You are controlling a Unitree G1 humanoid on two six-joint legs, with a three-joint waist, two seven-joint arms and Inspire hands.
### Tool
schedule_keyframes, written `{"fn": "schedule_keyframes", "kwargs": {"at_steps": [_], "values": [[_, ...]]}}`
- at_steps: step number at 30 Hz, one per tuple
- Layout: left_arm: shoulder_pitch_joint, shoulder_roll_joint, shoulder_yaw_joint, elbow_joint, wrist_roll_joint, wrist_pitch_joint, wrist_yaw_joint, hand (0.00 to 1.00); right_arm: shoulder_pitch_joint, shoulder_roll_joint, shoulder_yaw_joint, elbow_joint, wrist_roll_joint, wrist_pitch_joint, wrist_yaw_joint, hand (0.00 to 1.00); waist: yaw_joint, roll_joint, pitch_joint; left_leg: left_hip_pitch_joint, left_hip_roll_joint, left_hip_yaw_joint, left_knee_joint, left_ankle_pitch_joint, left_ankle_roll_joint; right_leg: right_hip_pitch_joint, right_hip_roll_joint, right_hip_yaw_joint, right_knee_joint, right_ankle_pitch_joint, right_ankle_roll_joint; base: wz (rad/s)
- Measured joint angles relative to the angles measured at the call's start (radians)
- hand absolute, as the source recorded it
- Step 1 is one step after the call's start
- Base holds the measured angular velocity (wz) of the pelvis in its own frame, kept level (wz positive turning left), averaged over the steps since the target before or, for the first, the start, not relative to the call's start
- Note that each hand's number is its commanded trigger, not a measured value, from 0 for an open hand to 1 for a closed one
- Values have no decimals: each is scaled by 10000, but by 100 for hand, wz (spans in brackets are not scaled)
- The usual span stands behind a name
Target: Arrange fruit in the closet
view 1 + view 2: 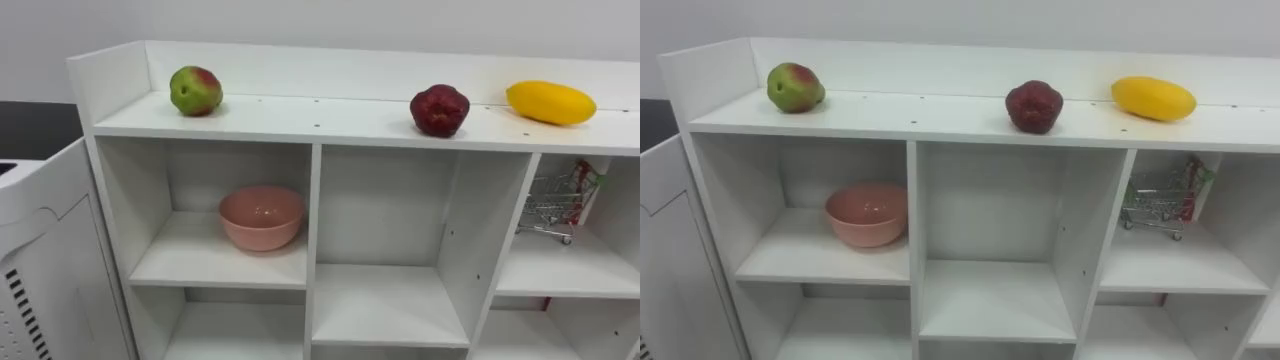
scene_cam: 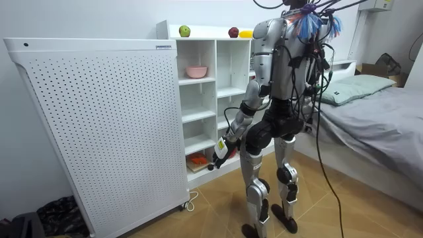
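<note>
I see all three fruits on the top board of the closet [image 1: 380,125]: a green-red apple [image 1: 196,90] toward its left end, a dark red fruit [image 1: 439,109] right of its centre, and a yellow mango [image 1: 550,102] just beyond that. In the compartments under that board, a pink bowl [image 1: 261,216] sits at the left and a small wire cart [image 1: 560,205] at the right. The robot stands facing the closet's front, its left hand [image 2: 221,151] hanging low by the lower shelves. That hand is spread open.

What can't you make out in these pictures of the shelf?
- Lower compartments: cut off by the bottom edge in both eye views.
- Orange thing on a low shelf, room view: too small to identify.
- Left hand, room view: too small to tell whether it holds anything.
- Dark red fruit, eye views: its kind is unclear.
</note>
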Motion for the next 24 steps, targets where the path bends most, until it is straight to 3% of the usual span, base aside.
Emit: {"fn": "schedule_keyframes", "kwargs": {"at_steps": [11,18,24], "values": [[68,-4,67,99,-196,-57,37,0,193,-1,-22,-202,-10,-100,-753,0,17,27,12,152,-5,27,-79,8,-1,48,2,43,1,-1,1,-1],[44,6,354,377,-194,-55,399,0,345,21,-607,-262,-196,-82,-1361,0,-8,-88,57,177,-13,38,-86,8,-1,81,6,262,4,-1,1,0],[124,5,359,361,-191,-73,557,0,365,27,-1292,-330,-147,-27,-2022,0,-44,-11,30,169,-7,19,-93,5,0,77,14,239,7,-1,1,-3]]}}
